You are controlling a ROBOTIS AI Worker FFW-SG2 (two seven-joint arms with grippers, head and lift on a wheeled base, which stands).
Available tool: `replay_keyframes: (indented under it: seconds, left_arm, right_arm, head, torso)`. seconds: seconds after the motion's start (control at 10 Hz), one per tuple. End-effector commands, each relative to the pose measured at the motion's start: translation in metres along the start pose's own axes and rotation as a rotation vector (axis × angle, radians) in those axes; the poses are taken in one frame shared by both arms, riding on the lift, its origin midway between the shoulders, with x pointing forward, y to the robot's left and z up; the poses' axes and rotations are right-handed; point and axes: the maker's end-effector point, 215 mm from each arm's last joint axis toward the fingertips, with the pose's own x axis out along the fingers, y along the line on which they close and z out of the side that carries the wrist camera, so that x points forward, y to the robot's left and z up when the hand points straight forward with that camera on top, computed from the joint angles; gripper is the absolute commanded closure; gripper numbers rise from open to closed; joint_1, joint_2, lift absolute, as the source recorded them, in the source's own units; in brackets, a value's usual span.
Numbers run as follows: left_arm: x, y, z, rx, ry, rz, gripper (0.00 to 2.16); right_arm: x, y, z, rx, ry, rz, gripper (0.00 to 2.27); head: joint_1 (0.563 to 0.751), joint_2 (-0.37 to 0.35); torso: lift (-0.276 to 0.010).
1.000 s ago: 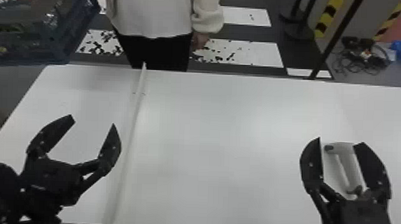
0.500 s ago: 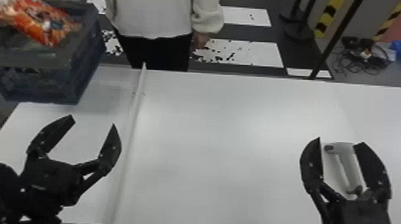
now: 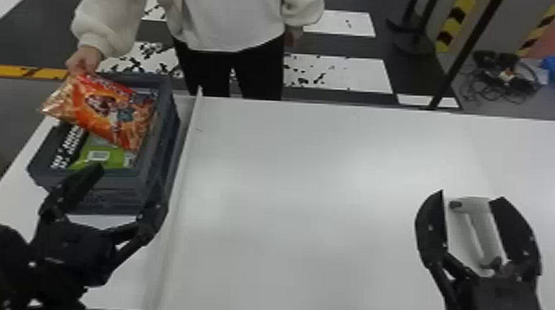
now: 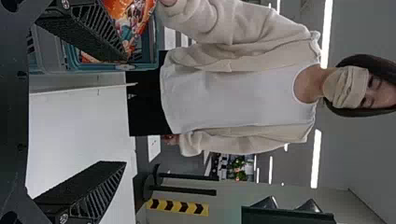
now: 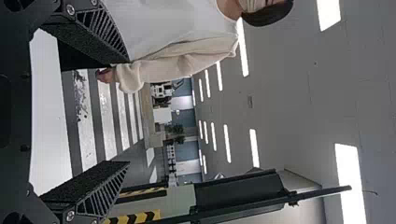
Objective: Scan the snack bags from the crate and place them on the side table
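Note:
In the head view my left gripper (image 3: 130, 184) stands open over the near side of the grey-blue crate (image 3: 157, 161). A person's hand (image 3: 85, 61) holds an orange snack bag (image 3: 102, 109) at the crate's top, above a green and black bag (image 3: 107, 156) inside. My right gripper (image 3: 469, 196) is open at the right, with a white scanner-like object (image 3: 485, 230) between its fingers' outlines; whether they touch cannot be told. In the left wrist view the orange bag (image 4: 133, 21) and crate (image 4: 112, 66) lie beyond my open left gripper (image 4: 126, 112). The right wrist view has my right gripper (image 5: 128, 112) open.
A white table (image 3: 310, 188) spans the front, with a thin raised white strip (image 3: 181, 175) running front to back beside the crate. A dark pole (image 3: 463, 57) rises beyond the far edge at the right. The person stands at the far edge.
The crate has come down from the upper left onto the table's left part, nearer my left gripper. The hand and orange bag have shifted with it. Both arms have stayed still.

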Motion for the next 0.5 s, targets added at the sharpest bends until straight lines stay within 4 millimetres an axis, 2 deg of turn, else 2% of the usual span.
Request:
replay_keyframes:
  seconds: [0.0, 0.2, 0.4]
  left_arm:
    - [0.0, 0.001, -0.002, -0.005, 0.005, 0.003, 0.07]
    - [-0.001, 0.005, -0.007, -0.011, 0.027, 0.007, 0.07]
    - [-0.001, 0.02, -0.01, -0.027, 0.05, 0.021, 0.07]
  right_arm:
    - [0.0, 0.0, 0.0, -0.001, 0.0, 0.001, 0.11]
    - [0.0, 0.0, 0.0, -0.001, 0.0, 0.001, 0.11]
    - [0.0, 0.001, -0.004, -0.002, 0.014, 0.002, 0.11]
  head:
    - [0.695, -0.026]
    - [0.695, -0.023]
    - [0.695, -0.017]
  torso:
    - [-0.094]
    - [-0.094]
    - [-0.094]
